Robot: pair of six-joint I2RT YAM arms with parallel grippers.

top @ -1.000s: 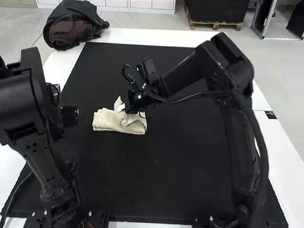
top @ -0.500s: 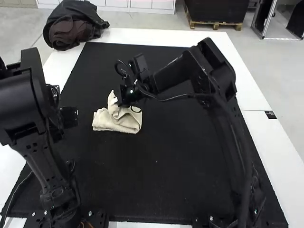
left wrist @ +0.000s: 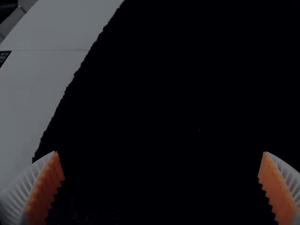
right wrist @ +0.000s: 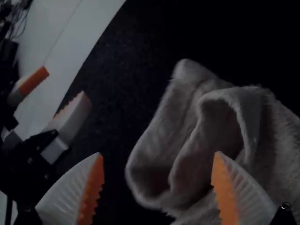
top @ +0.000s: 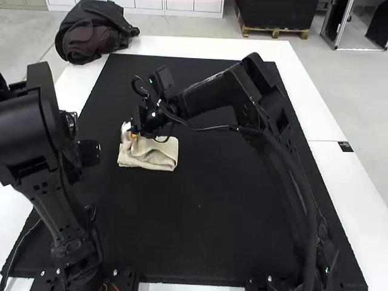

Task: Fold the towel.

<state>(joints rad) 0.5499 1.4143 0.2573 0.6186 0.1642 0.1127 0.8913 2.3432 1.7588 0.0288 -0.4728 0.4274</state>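
While its fingers stand apart, the right gripper (top: 131,134) hangs at the towel's upper left end

In the right wrist view, one finger (right wrist: 229,192) overlaps the towel and the other stands over bare mat; whether either touches cloth, I can't tell. The pale towel (top: 159,156) lies left of centre in the high frame, folded into a small bundle, its cloth raised in a loose loop near the claw. At the left of that frame is the left gripper (top: 90,153), its fingers wide apart with mat between them in its own wrist view. Around everything runs the black mat (top: 212,200), over the white table (top: 339,176).
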